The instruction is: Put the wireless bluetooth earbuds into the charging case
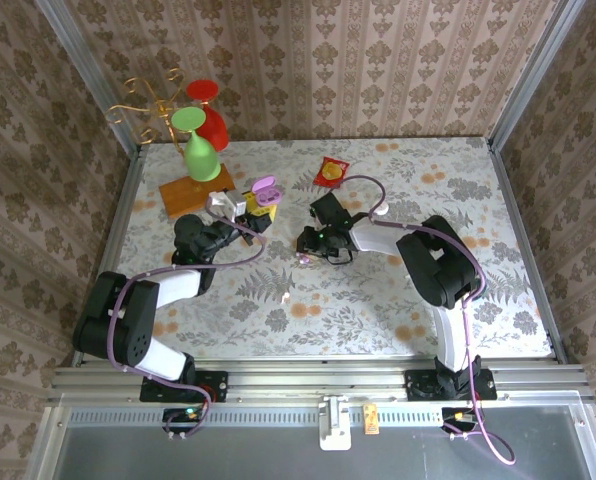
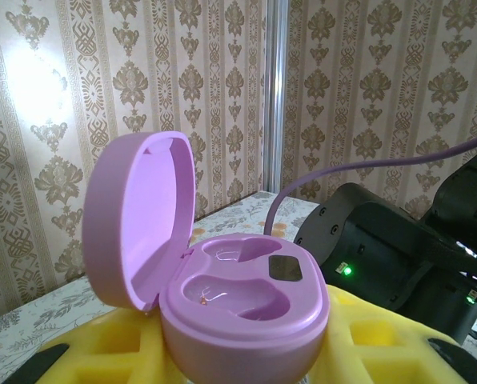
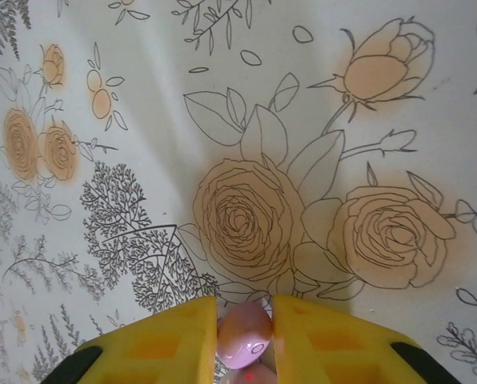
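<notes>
The left gripper (image 2: 240,362) is clamped on the base of the lilac charging case (image 2: 238,300). The lid is hinged back and the wells face up, evidently to receive buds. The case sits over the table's (image 1: 458,300) far half, left of centre. The right gripper (image 3: 244,320) pinches one lilac earbud (image 3: 243,334) between its yellow pads (image 3: 170,340) above the table's middle, apparently for transfer.

Right arm (image 1: 378,238) close beside case (image 2: 238,296); near table (image 1: 378,310) free; vases (image 1: 203,150) crowd far-left corner.

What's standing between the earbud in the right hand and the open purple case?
Nothing visible. The earbud sits pinched in the right hand, the charging case is held lid-open by the left hand, both wells empty, bare table between them.
</notes>
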